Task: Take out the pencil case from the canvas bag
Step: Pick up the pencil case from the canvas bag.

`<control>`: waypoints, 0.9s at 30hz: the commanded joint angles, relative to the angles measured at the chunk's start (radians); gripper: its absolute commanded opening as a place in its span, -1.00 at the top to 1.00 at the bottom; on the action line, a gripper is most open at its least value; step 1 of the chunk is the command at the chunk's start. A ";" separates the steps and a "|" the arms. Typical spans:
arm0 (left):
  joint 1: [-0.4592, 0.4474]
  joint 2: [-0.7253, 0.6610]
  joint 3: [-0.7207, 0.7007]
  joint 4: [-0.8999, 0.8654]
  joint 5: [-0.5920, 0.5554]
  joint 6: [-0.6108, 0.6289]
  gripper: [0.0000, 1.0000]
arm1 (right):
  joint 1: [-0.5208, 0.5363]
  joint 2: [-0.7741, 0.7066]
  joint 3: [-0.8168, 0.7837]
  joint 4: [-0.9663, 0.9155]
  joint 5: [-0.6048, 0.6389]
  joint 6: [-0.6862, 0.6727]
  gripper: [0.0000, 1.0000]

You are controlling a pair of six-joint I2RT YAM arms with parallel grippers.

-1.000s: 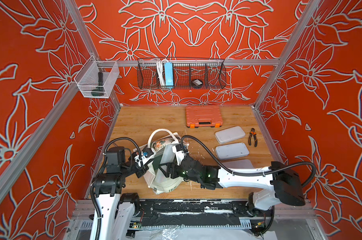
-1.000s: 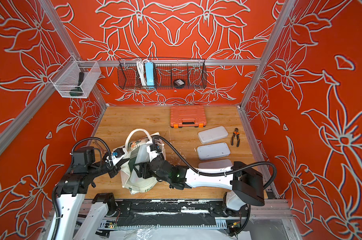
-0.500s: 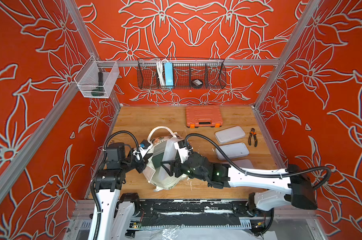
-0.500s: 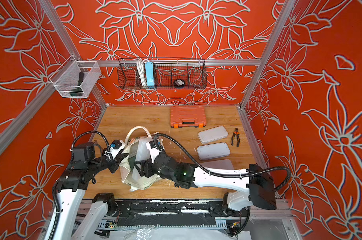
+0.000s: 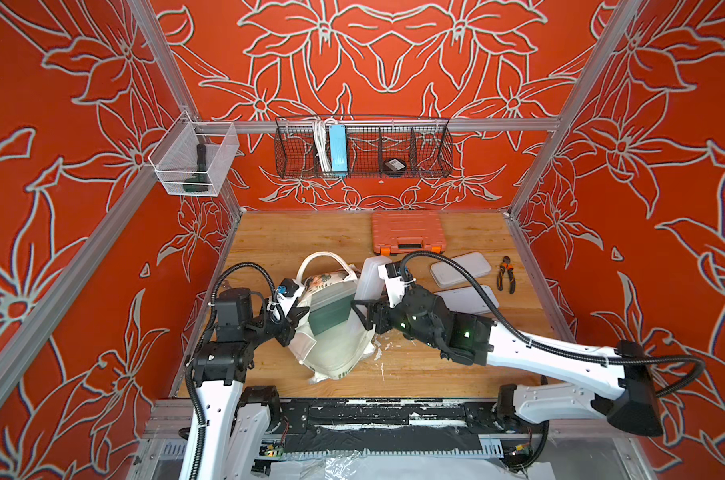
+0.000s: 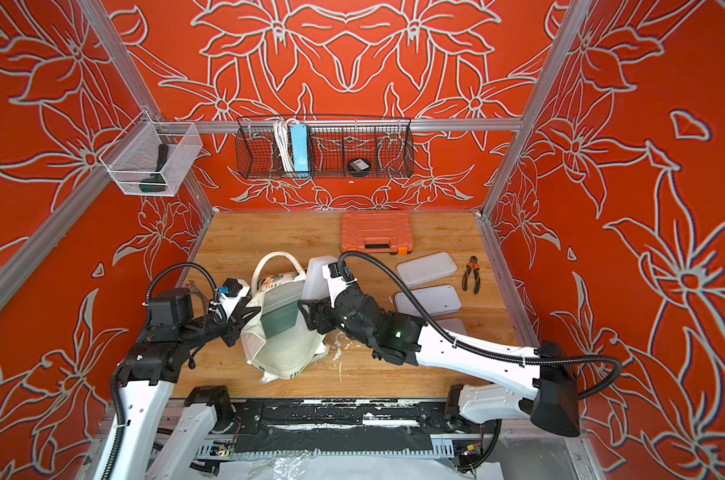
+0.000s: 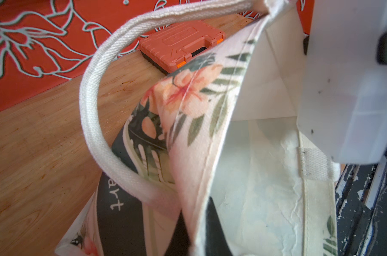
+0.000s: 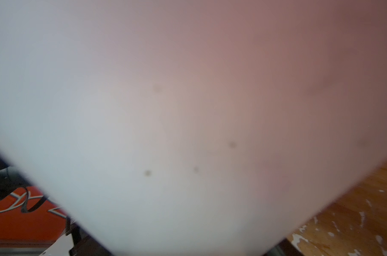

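The canvas bag point(image 5: 335, 353) lies at 6 o'clock on the wooden table point(image 5: 290, 241). Its mouth faces 12 o'clock and one cream handle loops up beyond it. At the bag's 9 o'clock edge the left gripper point(image 5: 300, 320) is closed, its jaws pinched on the cloth rim. The left wrist view shows the flower print and the pale inside of the bag point(image 7: 254, 177) close up.

At the bag's 3 o'clock side the right gripper point(image 5: 362, 316) has its jaws clamped on the pencil case point(image 5: 371, 276), a frosted white box. The box stands on end above the table, just beside the bag's rim at about 1 o'clock. Whether it touches the cloth cannot be told. It fills the right wrist view as a white blur point(image 8: 166, 110).

Farther out toward 3 o'clock, more white cases point(image 5: 460, 269) lie flat, with pliers point(image 5: 506, 274) beside them. An orange tool case point(image 5: 408, 232) sits at 12 o'clock. On the back wall hangs a wire basket point(image 5: 431, 145) holding a blue power strip point(image 5: 337, 149).
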 commanded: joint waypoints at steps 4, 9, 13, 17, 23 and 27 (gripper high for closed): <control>-0.003 -0.041 -0.047 -0.015 -0.025 -0.048 1.00 | -0.091 -0.056 0.038 -0.113 0.015 -0.031 -0.22; 0.000 -0.048 -0.057 -0.014 -0.035 -0.058 1.00 | -0.146 -0.067 0.056 -0.178 0.021 -0.060 -0.23; 0.000 -0.046 -0.064 -0.004 -0.048 -0.059 1.00 | -0.184 -0.070 0.065 -0.207 0.007 -0.077 -0.23; 0.004 -0.044 -0.078 0.006 -0.075 -0.060 1.00 | -0.216 -0.080 0.060 -0.215 -0.013 -0.091 -0.23; 0.008 -0.043 -0.077 0.012 -0.081 -0.065 1.00 | -0.258 -0.086 0.060 -0.269 -0.022 -0.127 -0.24; 0.012 -0.044 -0.077 0.011 -0.081 -0.069 1.00 | -0.276 -0.069 0.063 -0.326 -0.005 -0.143 -0.25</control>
